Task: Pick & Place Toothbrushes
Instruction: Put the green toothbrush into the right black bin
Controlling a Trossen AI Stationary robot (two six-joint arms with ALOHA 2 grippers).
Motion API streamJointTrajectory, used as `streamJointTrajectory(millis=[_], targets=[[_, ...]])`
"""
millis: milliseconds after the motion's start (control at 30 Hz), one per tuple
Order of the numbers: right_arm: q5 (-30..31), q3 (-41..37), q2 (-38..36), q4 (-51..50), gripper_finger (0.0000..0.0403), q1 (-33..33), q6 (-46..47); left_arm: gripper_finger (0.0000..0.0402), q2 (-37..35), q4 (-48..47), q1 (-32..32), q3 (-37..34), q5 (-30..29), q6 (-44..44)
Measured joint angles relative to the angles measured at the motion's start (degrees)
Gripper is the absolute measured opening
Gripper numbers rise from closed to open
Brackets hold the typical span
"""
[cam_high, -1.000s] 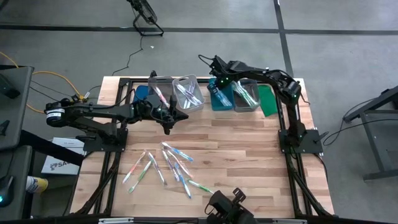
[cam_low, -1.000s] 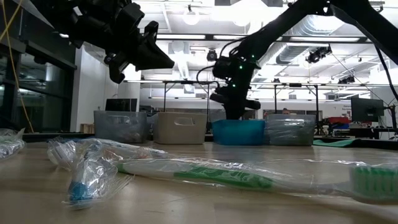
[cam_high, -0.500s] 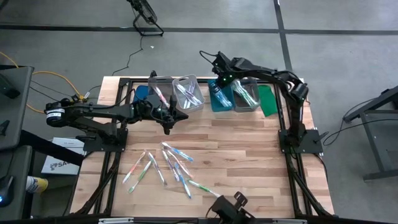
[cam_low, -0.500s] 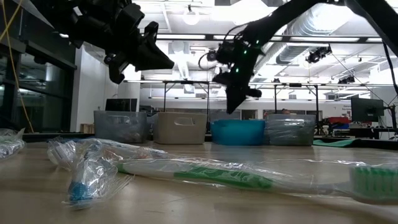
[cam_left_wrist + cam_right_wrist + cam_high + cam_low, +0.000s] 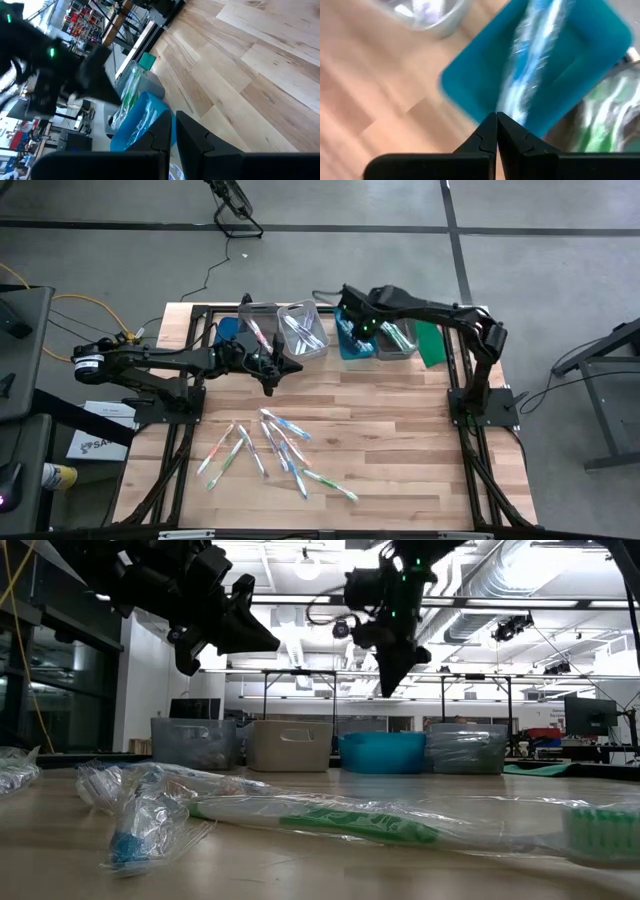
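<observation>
Several wrapped toothbrushes lie flat and scattered on the wooden table near its front edge; a green one lies closest in the low view. My right gripper hangs shut and empty above the teal bin, pointing steeply down. That bin holds blue wrapped toothbrushes. My left gripper hovers shut and empty above the table in front of the bins, pointing toward the table's right.
A row of bins stands along the far edge: a clear one, a grey one, the teal one and another clear one, each with toothbrushes inside. A green sheet lies at the far right. Bare wood lies right of the loose pile.
My right gripper has risen out of the teal bin, shut and empty, and has come a little toward the table's near edge, rolling slightly about its pointing line.
</observation>
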Motion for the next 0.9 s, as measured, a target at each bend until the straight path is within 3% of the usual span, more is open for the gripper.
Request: streamJointTrajectory(millis=[200, 467, 667, 900], targets=[[0.16, 0.00, -1.01, -5.71, 0.0027, 9.24, 3.79, 0.0021, 0.00, -0.22, 0.00, 0.00, -0.02, -0.04], [-0.05, 0.00, -1.01, -9.78, 0.0126, 25.07, 16.46, 0.0021, 0.00, -0.83, 0.00, 0.00, -0.04, -0.18], [-0.09, 0.00, -1.01, -6.43, 0.0171, 38.00, 27.41, 0.0021, -0.58, -1.98, 0.00, -0.02, -0.07, -0.64], [2.73, 0.00, -0.49, 2.70, 0.0178, 48.73, 33.89, 0.0021, -0.87, -3.16, -0.01, -0.07, 1.56, -4.17]])
